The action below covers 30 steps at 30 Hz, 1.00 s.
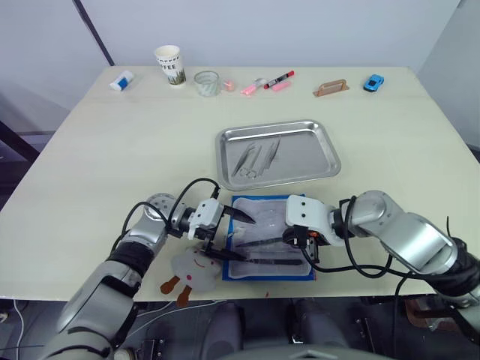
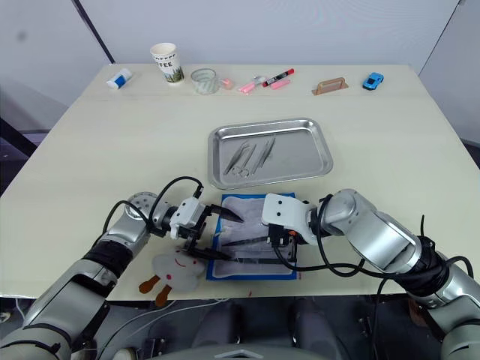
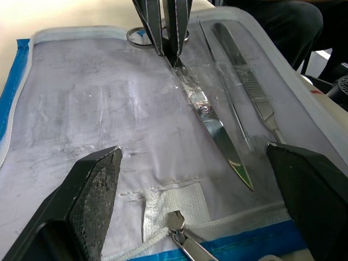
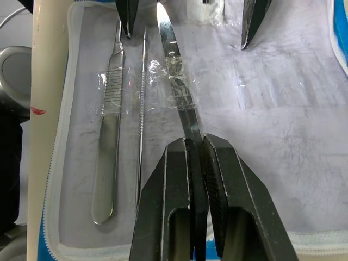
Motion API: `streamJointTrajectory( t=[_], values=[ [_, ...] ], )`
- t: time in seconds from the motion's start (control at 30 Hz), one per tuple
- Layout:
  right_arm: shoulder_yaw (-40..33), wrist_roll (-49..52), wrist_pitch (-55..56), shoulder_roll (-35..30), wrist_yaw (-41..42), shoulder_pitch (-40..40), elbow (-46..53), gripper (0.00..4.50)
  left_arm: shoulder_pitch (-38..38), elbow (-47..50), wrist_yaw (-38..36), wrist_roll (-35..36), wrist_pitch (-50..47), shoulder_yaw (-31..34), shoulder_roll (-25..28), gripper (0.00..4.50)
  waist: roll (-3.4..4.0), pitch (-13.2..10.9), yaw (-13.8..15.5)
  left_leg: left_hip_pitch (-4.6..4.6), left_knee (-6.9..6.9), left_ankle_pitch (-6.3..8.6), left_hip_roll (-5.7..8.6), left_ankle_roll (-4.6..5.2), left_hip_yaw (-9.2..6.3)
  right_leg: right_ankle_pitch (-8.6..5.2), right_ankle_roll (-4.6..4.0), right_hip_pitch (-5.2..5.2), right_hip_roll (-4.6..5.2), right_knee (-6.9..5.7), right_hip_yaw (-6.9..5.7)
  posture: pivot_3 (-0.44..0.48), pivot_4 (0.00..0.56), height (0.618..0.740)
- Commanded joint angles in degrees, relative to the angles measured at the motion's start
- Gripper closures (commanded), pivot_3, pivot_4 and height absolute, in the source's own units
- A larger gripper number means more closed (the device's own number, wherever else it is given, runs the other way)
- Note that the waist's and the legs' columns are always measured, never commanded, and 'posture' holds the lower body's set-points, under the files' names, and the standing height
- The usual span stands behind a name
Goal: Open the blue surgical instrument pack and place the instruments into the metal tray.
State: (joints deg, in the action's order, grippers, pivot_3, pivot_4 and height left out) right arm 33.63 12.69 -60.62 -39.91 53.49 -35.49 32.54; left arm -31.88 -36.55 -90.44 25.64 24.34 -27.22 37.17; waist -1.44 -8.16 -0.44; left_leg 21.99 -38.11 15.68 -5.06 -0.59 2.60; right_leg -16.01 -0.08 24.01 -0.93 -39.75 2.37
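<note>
The blue surgical instrument pack lies open near the table's front edge, pale lining up. On the lining, under clear tape strips, lie the instruments: scissors, a thin probe and a flat handle. My right gripper is shut on the scissors at the pack's right side. Over the pack's left edge, my left gripper is open, its fingers spread wide above the lining with the scissors' tip between them. The metal tray stands just behind the pack and holds several instruments.
A white plush toy lies at the front edge beside the pack's left corner. Along the far edge stand a white bottle, a paper cup, a glass, markers, a brown block and a blue toy car.
</note>
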Motion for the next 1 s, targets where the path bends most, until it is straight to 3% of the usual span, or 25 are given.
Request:
streamJointTrajectory(
  t=[0.03,1.0],
  values=[
    [-1.9,0.3,1.8,-0.3,0.0,-2.3,1.8,4.48,2.2,-0.7,-2.1,-5.1,-1.5,-2.3,-0.2,0.00,0.00,0.0,0.0,0.00,0.00,0.00,0.00,0.00,0.00,0.00,0.00,0.00,0.00,0.00,0.00,0.000,0.150,0.725],
    [0.4,-4.2,9.3,-3.8,1.1,-4.3,-0.4,4.48,4.2,4.8,-2.1,-7.4,-6.2,0.3,-0.4,0.00,0.04,0.0,-0.3,0.04,0.00,0.00,0.00,0.01,-0.01,-0.01,0.01,0.04,-0.02,0.01,0.01,0.000,0.150,0.725]
  ],
)
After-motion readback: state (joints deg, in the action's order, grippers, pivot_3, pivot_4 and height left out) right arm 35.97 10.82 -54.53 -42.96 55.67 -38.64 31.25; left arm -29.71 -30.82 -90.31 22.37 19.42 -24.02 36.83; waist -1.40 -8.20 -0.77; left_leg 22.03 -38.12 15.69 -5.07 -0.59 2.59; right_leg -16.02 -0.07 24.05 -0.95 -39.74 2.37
